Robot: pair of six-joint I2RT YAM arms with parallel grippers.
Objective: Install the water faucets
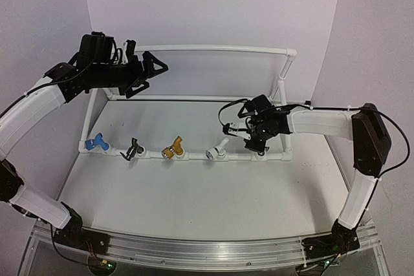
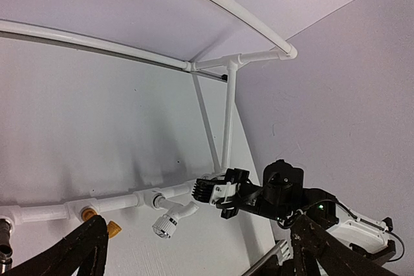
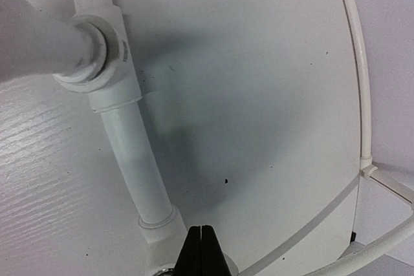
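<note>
Four faucets sit in a row on the front pipe of the white pipe frame (image 1: pixel 213 48): blue (image 1: pixel 97 142), black (image 1: pixel 134 150), gold (image 1: pixel 173 148) and white (image 1: pixel 218 150). The white faucet (image 2: pixel 171 218) and a bit of the gold one (image 2: pixel 111 227) also show in the left wrist view. My right gripper (image 1: pixel 248 139) is shut, tips together (image 3: pixel 200 237), right over the pipe fitting past the white faucet. Only a shiny metal sliver (image 3: pixel 158 269) shows beside its fingers; the silver-grey faucet is otherwise hidden. My left gripper (image 1: pixel 150 74) is open and empty, raised by the frame's back left corner.
The frame's back rail and right upright (image 2: pixel 228 114) stand behind the right gripper (image 2: pixel 210 191). Purple walls close the table at the back and both sides. The front pipe (image 3: pixel 129 153) runs just left of the right fingers. A metal rail (image 1: pixel 207 250) edges the near side.
</note>
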